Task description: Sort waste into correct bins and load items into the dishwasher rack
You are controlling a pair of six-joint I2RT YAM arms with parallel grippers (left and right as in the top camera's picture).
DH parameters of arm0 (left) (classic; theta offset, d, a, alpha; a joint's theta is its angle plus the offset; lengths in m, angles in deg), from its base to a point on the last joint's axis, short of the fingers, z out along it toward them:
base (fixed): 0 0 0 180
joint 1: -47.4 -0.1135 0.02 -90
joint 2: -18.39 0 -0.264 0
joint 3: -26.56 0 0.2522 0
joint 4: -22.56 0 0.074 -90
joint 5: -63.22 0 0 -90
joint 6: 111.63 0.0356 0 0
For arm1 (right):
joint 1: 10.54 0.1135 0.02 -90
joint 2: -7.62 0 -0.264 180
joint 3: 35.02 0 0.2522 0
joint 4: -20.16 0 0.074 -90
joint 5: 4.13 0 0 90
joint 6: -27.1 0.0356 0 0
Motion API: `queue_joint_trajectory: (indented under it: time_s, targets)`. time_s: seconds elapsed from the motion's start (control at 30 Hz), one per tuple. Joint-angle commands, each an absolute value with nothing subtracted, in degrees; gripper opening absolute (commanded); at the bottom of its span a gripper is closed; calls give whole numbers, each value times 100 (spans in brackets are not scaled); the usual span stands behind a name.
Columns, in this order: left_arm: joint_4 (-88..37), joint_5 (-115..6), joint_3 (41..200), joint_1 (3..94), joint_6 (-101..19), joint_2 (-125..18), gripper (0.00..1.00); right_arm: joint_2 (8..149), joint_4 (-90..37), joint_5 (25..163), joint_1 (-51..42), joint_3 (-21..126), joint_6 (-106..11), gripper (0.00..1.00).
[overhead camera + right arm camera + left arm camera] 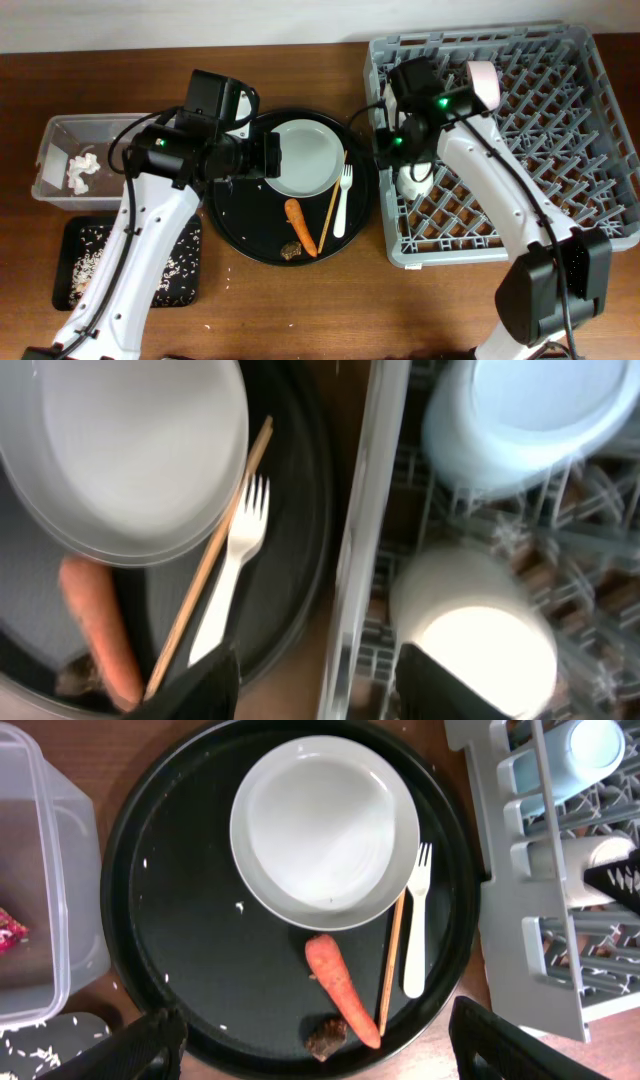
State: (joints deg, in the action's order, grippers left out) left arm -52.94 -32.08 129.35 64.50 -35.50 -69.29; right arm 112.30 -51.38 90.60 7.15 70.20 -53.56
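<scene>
My left gripper (320, 1055) hangs open above the round black tray (225, 225), over the pale grey plate. On that tray also lie the brown lump, the orange carrot, the white fork (416, 925) and the chopstick (391, 960). My right gripper (318, 690) is open, its jaws on either side of the left wall of the dishwasher rack (560, 130). The cream cup (480, 630) stands in the rack beside its right finger, with the blue cup (520, 415) behind it. The white-pink bowl (485, 85) leans in the rack.
At the far left, a clear tub (60, 150) holds the white tissue (82, 170) and the red wrapper (8, 928). In front of the tub, the shallow black tray (75, 240) holds rice scraps (85, 262). A few grains dot the round tray.
</scene>
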Motion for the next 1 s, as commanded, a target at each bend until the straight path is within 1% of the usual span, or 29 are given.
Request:
queue_joint_trajectory:
  time_s: [0.0, 0.07, 0.1, 0.13, 0.2, 0.33, 0.53, 0.57, 0.6, 0.63, 0.77, 0.8, 0.9, 0.97]
  targets:
    - [-5305, -3167, 12918, 6437, -3502, -6892, 84, 11304, -4214, 8763, 746, 6474, -5299, 52]
    - [-5331, -3167, 12918, 6437, -3502, -6892, 84, 11311, -3348, 8627, 746, 6013, -5299, 52]
    - [-5355, -3167, 12918, 6437, -3502, -6892, 84, 11311, -3197, 8649, 750, 5890, -5297, 49]
    - [-5359, -3167, 12918, 6437, -3500, -6892, 83, 11311, -3171, 8649, 750, 5853, -5297, 39]
    - [-5368, -3167, 12918, 6437, -3502, -6892, 83, 11313, -3147, 8649, 752, 5840, -5292, 36]
    - [-5390, -3167, 12918, 6437, -3502, -6892, 83, 11315, -3149, 8649, 750, 5840, -4989, 36]
    - [-5386, -3167, 12918, 6437, -3500, -6892, 83, 11525, -3121, 8667, 750, 5840, -4989, 36]
    - [-5386, -3167, 12918, 6437, -3502, -6892, 84, 11525, -3110, 8669, 750, 5840, -4989, 28]
    - [-5384, -3167, 12918, 6437, -3502, -6892, 83, 11525, -3130, 8669, 752, 5840, -4991, 14]
    - [-5379, -3167, 12918, 6437, -3502, -6892, 83, 11525, -3154, 8669, 752, 5840, -4989, 10]
    - [-5379, -3165, 12918, 6437, -3500, -6892, 84, 11525, -3392, 8841, 752, 5840, -4390, 4]
    - [-5381, -3165, 12918, 6437, -3500, -6892, 84, 11525, -3398, 9071, 752, 5840, -4162, 4]
    - [-5381, -3165, 12918, 6437, -3500, -6892, 83, 11525, -3388, 9075, 905, 5840, -3834, 4]
    - [-5384, -3165, 12918, 6437, -3500, -6892, 83, 11525, -3339, 8743, 1137, 5840, -3533, 4]
